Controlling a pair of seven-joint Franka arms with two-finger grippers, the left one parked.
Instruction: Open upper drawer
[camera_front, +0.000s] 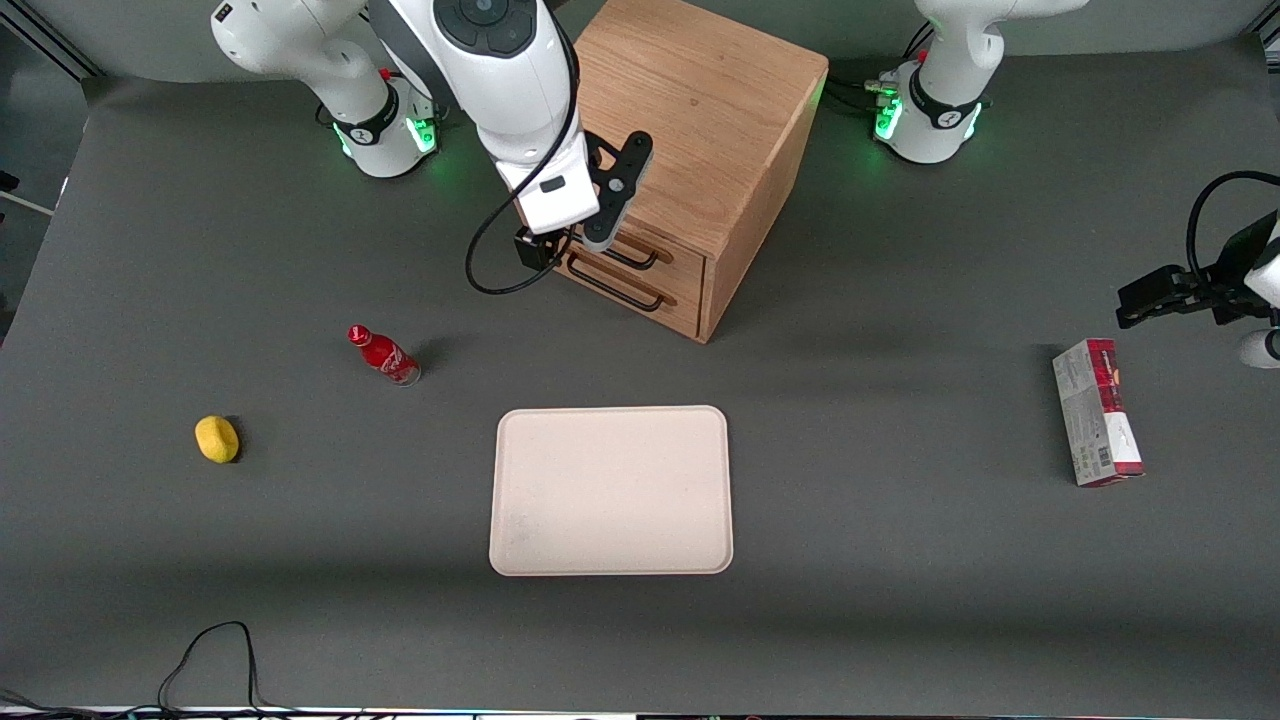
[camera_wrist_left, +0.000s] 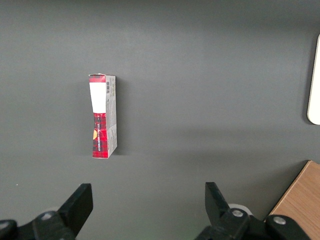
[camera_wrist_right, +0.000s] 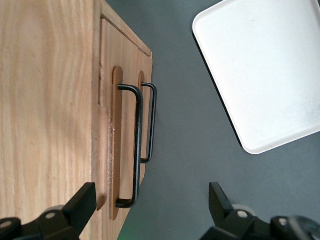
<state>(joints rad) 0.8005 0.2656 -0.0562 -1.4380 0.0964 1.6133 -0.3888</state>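
Nearest the front camera, a beige tray (camera_front: 611, 490) is seen lying flat with nothing in it. Toward the working arm's end of the table, a yellow lemon-like item (camera_front: 217, 439) and a small red bottle (camera_front: 384, 355) are spotted on their own, well apart. Toward the parked arm's end, a red and grey carton (camera_front: 1096, 412) is laid on its side.

Farther back, the oak cabinet (camera_front: 700, 110) is set at an angle. The upper drawer (camera_front: 645, 250) is found just under the cabinet top and looks fully shut, flush with the front; the lower drawer (camera_front: 640, 297) sits directly beneath, also shut. No drawer contents can be seen.

The gripper (camera_front: 568, 240) is held just above and in front of the upper drawer's handle (camera_wrist_right: 136, 145), fingers spread wide, nothing grasped. In the right wrist view the bar is seen between the two open fingertips but not yet touched.

Handling, as judged: the drawer is a stiff wooden box, likely light, and should slide straight out if pulled square to the front. The thin black bar is rigid and probably a bit slick; it is best gripped near mid-span, so the drawer is not racked. The lower handle (camera_wrist_right: 150, 122) lies close beside it and could be caught by mistake.
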